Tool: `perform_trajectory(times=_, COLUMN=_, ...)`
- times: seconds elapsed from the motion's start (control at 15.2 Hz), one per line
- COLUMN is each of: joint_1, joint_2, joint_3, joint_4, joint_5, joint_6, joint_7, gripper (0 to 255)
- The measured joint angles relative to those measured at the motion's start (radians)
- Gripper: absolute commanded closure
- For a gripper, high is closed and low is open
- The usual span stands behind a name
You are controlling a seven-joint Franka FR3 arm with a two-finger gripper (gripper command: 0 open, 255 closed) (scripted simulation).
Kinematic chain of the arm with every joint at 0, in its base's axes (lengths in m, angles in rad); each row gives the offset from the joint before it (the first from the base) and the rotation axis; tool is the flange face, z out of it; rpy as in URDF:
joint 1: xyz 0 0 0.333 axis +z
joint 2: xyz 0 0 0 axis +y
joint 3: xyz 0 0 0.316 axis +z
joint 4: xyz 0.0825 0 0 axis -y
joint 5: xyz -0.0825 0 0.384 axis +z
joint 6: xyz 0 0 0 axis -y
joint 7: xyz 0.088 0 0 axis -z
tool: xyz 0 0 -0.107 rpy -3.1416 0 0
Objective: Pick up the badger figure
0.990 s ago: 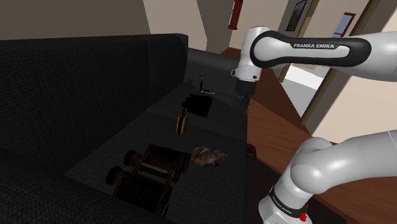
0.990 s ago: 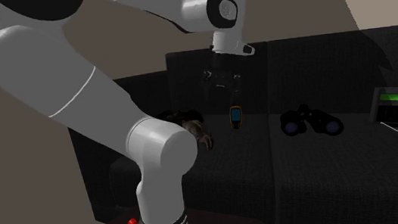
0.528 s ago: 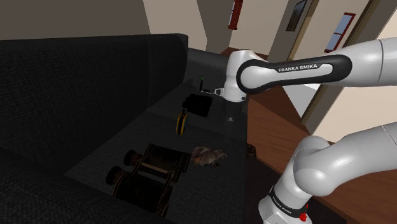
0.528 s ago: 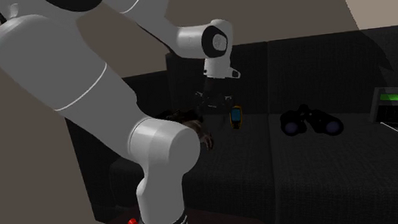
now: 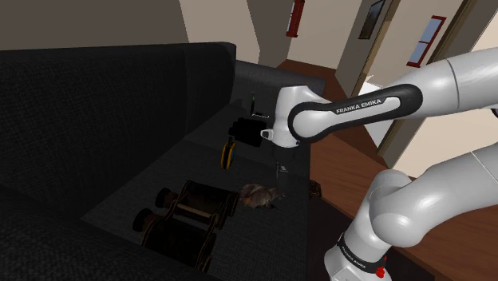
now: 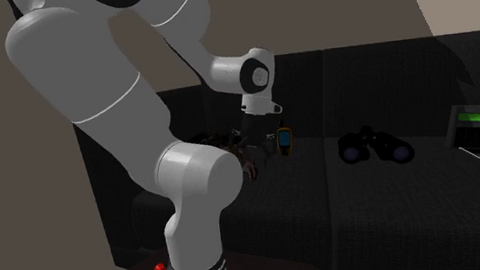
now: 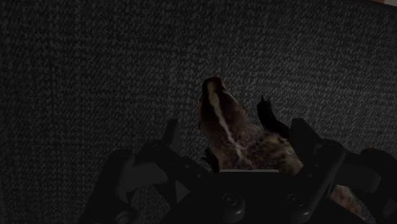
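Observation:
The badger figure [image 5: 262, 195], brown with a pale stripe down its head, lies on the dark sofa seat [image 5: 179, 172] near its front edge. My black gripper [image 5: 280, 168] hangs just above it, a little toward the arm's side. In the wrist view the badger [image 7: 230, 130] lies close below, and the open gripper [image 7: 217, 119] has one finger on each side of its head and shoulders without touching it. From the second exterior view the gripper [image 6: 258, 140] hovers right over the badger [image 6: 234, 150].
Black binoculars [image 5: 185, 215] lie beside the badger toward the shoulder view's left. A yellow-and-black handheld device [image 5: 228, 152] and another pair of black binoculars [image 5: 248, 131] sit farther back on the seat. A wooden floor [image 5: 351, 168] runs past the sofa's front edge.
The arm has swung down and toward the badger over the last second. The gripper dropped from well above the seat to just over the figure. Nothing on the sofa moved.

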Motion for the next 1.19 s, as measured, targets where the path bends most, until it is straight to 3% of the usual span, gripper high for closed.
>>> perform_trajectory(times=0.2, joint_1=0.002, joint_2=0.019, joint_3=0.002, joint_4=-0.018, joint_5=0.004, joint_6=0.037, joint_7=-0.004, gripper=0)
perform_trajectory(times=0.26, joint_1=0.002, joint_2=0.022, joint_3=0.002, joint_4=-0.020, joint_5=0.005, joint_6=0.042, joint_7=-0.005, gripper=255)
perform_trajectory(times=0.92, joint_1=0.002, joint_2=0.024, joint_3=0.002, joint_4=-0.020, joint_5=0.005, joint_6=0.047, joint_7=-0.006, gripper=255)
perform_trajectory(times=1.19, joint_1=-0.001, joint_2=-0.004, joint_3=-0.001, joint_4=0.000, joint_5=-0.001, joint_6=-0.004, joint_7=0.000, gripper=255)
